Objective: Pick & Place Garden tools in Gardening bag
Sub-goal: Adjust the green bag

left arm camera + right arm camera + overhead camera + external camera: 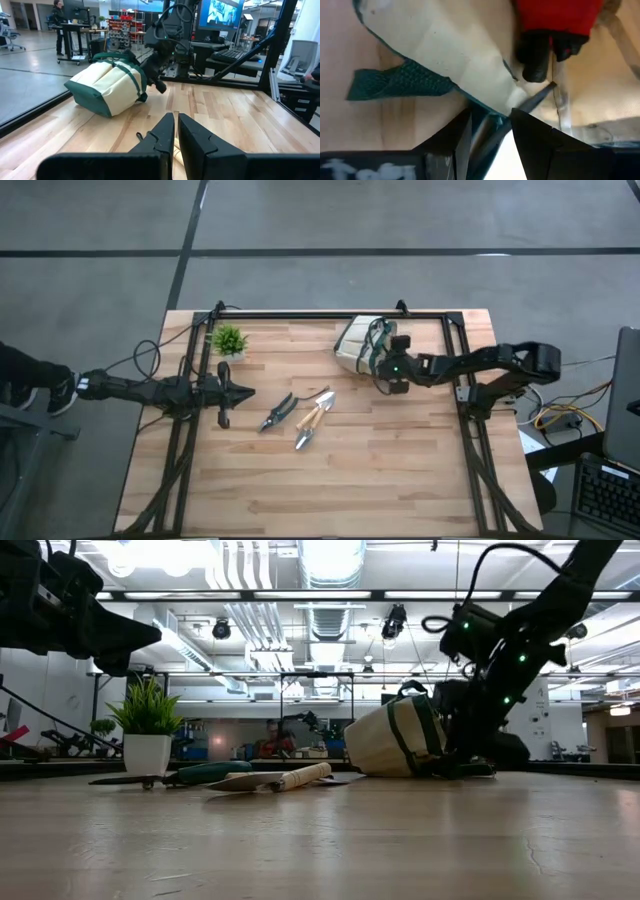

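High view shows the gardening bag [355, 345] tipped on its side at the tabletop's [400, 470] far edge, soft fabric that looks likely to slump, with the right tool [385, 367] at its mouth, fingers apart around the rim. A red-headed piece [559, 20] already lies inside. Pruners [277, 412] and the wooden-handled trowel [312, 420] lie mid-table, probably stiff and slick at the metal; their handles seem the safest grip. Beside them, the left tool [176, 131] hovers with fingers nearly closed, holding nothing.

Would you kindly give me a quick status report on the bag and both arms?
Right end effector at tipped bag, red tool inside. Left end effector shut, idle near pruner, trowel.
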`<state>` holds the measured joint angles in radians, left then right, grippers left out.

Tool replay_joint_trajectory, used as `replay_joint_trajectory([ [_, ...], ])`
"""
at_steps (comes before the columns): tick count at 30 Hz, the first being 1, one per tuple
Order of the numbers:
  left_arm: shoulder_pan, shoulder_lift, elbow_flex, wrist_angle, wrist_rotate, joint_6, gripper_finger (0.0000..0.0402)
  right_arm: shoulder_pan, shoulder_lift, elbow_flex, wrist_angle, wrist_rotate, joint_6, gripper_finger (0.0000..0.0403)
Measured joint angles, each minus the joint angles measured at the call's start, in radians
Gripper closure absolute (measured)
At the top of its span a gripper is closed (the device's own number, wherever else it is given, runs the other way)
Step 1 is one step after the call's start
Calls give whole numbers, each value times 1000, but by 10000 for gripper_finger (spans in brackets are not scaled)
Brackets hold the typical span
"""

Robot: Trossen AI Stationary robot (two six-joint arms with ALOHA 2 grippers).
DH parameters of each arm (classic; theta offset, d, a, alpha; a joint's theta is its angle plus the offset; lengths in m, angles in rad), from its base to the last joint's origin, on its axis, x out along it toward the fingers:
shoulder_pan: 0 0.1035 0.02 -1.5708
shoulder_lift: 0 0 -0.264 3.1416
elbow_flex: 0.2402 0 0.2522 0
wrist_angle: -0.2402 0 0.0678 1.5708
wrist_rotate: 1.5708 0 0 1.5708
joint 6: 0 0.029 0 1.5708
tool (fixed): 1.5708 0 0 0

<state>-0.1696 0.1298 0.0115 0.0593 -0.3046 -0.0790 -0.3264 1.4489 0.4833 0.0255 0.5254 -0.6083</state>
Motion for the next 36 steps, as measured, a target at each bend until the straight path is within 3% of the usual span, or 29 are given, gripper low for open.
replay_joint_trajectory([
  [7, 0, 0, 0, 0, 0, 0, 371, 0, 103, 0, 175, 35, -104, 271],
  [11, 0, 0, 0, 0, 0, 0, 371, 0, 137, 18, 179, 57, -106, 313],
  [14, 0, 0, 0, 0, 0, 0, 371, 10, 134, 54, 121, 57, -79, 375],
  [17, 0, 0, 0, 0, 0, 0, 371, 21, 112, 100, 60, 52, -44, 391],
  [30, 0, 0, 0, 0, 0, 0, 371, 147, -80, 410, -404, -23, 126, 395],
  [34, 0, 0, 0, 0, 0, 0, 371, 146, -91, 419, -479, -200, 195, 394],
  [36, 0, 0, 0, 0, 0, 0, 371, 147, -78, 390, -469, -225, 197, 394],
])
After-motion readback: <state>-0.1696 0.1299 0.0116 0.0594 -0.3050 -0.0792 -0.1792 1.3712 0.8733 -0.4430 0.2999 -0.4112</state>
